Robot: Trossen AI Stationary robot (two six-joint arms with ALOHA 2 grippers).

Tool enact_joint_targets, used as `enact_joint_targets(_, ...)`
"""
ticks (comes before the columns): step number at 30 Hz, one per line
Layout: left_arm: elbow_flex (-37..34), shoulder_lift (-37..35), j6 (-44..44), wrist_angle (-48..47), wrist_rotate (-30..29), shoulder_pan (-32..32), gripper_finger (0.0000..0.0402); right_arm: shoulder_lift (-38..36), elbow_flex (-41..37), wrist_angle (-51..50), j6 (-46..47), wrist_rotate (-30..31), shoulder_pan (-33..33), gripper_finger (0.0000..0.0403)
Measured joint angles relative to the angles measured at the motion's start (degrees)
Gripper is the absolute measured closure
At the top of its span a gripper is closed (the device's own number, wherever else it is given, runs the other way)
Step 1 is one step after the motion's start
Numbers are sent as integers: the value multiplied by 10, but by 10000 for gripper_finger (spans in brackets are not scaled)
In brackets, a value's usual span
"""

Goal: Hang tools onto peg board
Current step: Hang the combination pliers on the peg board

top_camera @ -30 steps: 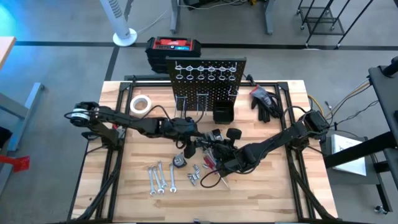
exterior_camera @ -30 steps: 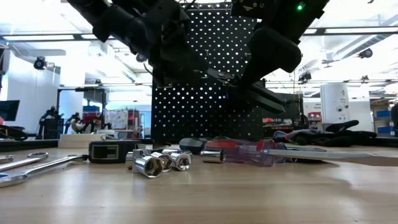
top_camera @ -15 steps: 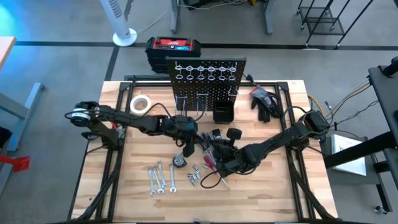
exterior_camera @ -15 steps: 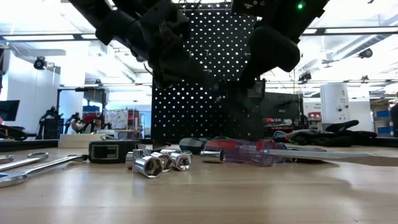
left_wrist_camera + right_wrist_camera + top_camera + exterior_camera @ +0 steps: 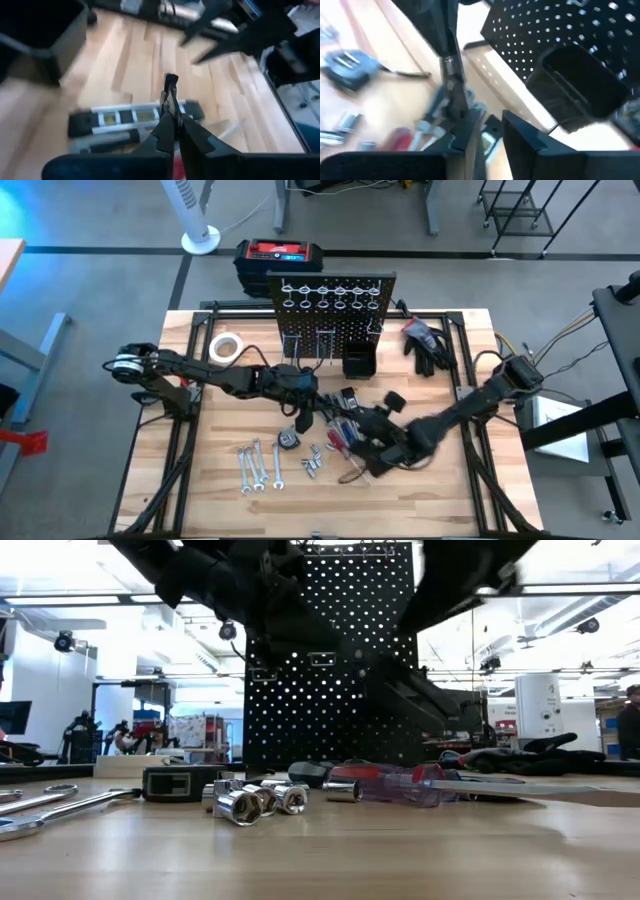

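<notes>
Grey shop floor surrounds our wooden table [image 5: 200,490] in the high view, with the peg board [image 5: 331,300] standing upright at its far edge and a black-and-red case [image 5: 279,253] behind it. A white tape roll [image 5: 226,346] lies left of the board and black gloves [image 5: 428,343] to its right. Our left gripper [image 5: 303,408] sits mid-table in front of the board; our right gripper [image 5: 372,442] reaches in beside it over a pile of screwdrivers [image 5: 340,430]. Four wrenches [image 5: 257,464] and a small tape measure [image 5: 289,439] lie nearer the front edge.

At table height we see both arms dark against the peg board [image 5: 330,660]. Sockets [image 5: 250,802] rest in front, the tape measure [image 5: 180,782] behind them, and a red-handled screwdriver [image 5: 400,783] lies flat to the right.

Through the left wrist camera, our fingers [image 5: 167,135] are pinched together on a thin metal tool [image 5: 171,97] that sticks out ahead above the tabletop.

Through the right wrist camera, our fingers [image 5: 520,135] stand apart with nothing between them, the board's small black bin [image 5: 582,82] ahead and the other arm's held tool [image 5: 451,75] close by.
</notes>
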Motion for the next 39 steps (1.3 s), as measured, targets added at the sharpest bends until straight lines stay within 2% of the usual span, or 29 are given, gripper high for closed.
enact_joint_targets(2, -15, -10, 2, 41, -5, 0, 400, -24, -23, 1, 63, 26, 27, 295)
enact_joint_targets(8, -96, -19, -10, 260, 0, 3, 401, -90, -137, 28, 296, 106, 93, 252)
enact_joint_targets(12, -154, -19, -16, 382, 0, 7, 401, -121, -212, 126, 342, 120, 106, 222)
enact_joint_targets(18, -221, -19, -32, 539, 2, 6, 401, -141, -311, 406, 236, 119, 101, 182)
enact_joint_targets(23, -252, 3, -50, 690, -14, 6, 401, -142, -389, 680, 74, 100, 78, 165)
enact_joint_targets(26, -258, 31, -59, 758, -16, 6, 401, -135, -425, 870, -61, 32, 49, 166)
enact_joint_targets(29, -247, 55, -67, 758, -17, 8, 401, -126, -444, 1032, -195, -54, 15, 171)
enact_joint_targets(31, -234, 79, -78, 765, -17, 8, 401, -124, -448, 1077, -256, -75, -6, 175)
enact_joint_targets(33, -216, 97, -88, 762, -8, 9, 401, -125, -448, 1073, -276, -80, -25, 179)
enact_joint_targets(39, -183, 114, -96, 764, 29, 9, 401, -125, -450, 1025, -260, -119, -41, 178)
